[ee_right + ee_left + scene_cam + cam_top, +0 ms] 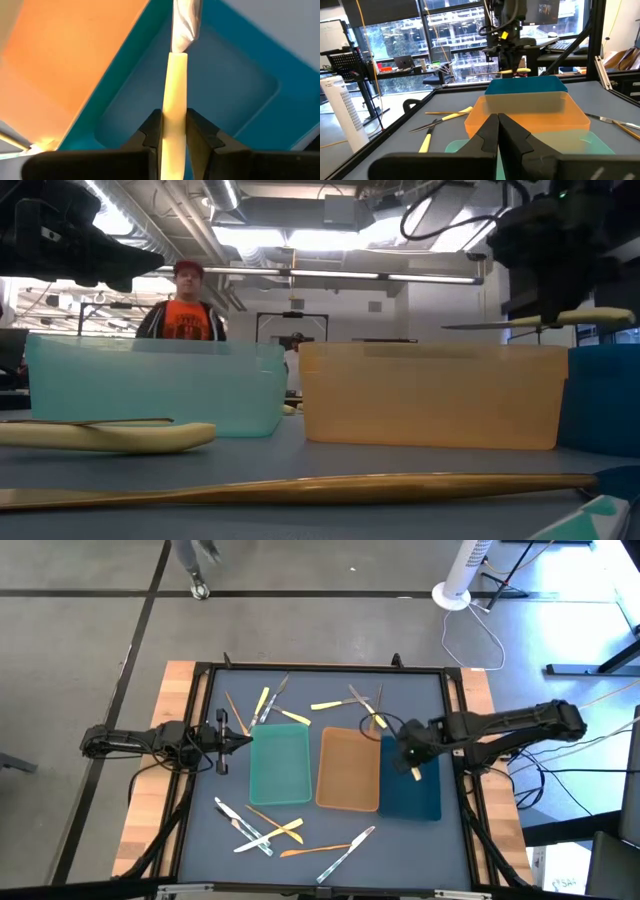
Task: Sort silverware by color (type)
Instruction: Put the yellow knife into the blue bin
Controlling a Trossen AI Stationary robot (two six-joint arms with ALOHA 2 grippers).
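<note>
My right gripper [410, 752] hangs over the dark-blue tray [425, 798] and is shut on a yellow-handled, silver-tipped utensil [176, 75]. In the low view the utensil [540, 321] lies level under the gripper [545, 275]. My left gripper [232, 740] is shut and holds nothing, hovering by the left wall of the teal tray [280, 768]; its fingers meet in the left wrist view [498, 127]. The tan tray [348, 770] stands between the two others. Loose silverware lies flat on the table, some toward the far edge [270, 705] and some toward the near edge [262, 827]. My right gripper pinches the utensil's yellow handle [175, 100] between its two fingers [150, 131], coming from above. The silver tip [185, 20] sticks out ahead of the fingers and the handle's end [415, 772] behind them. The utensil is level and lifted clear above the dark-blue tray's floor.
More utensils lie far of the tan tray [350, 700] and near the table's near edge [340, 848]. A person in an orange shirt [185, 315] stands beyond the far edge. A white fan [458, 580] stands on the floor behind the table.
</note>
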